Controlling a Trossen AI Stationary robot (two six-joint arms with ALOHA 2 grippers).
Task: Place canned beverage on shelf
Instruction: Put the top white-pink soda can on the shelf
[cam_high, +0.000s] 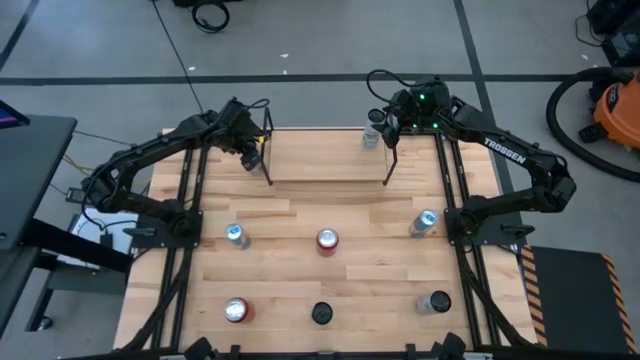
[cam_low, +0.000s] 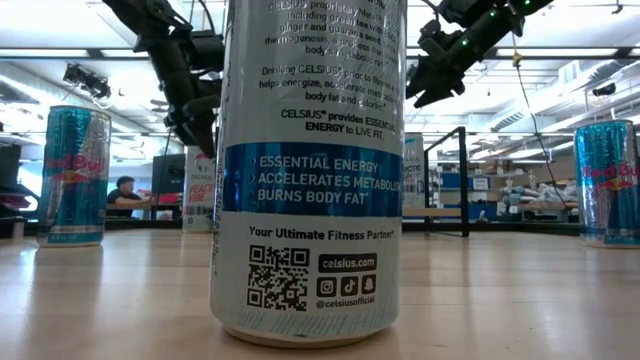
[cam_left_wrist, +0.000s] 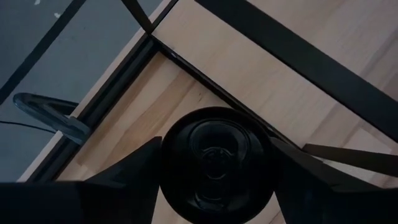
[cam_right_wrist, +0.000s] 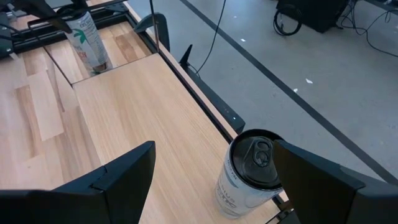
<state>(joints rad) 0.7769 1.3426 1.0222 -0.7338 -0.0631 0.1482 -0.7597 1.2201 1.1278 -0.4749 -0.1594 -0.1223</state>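
Nearest the low camera, a white Celsius can stands upright on the table. Left gripper clamps a black-topped can at the shelf's left end. Right gripper hangs open around a white can at its right end.

table | 6 cans loose | shelf (far edge) | 1 can on it

Bright, even overhead light; the near can looks slightly soft.
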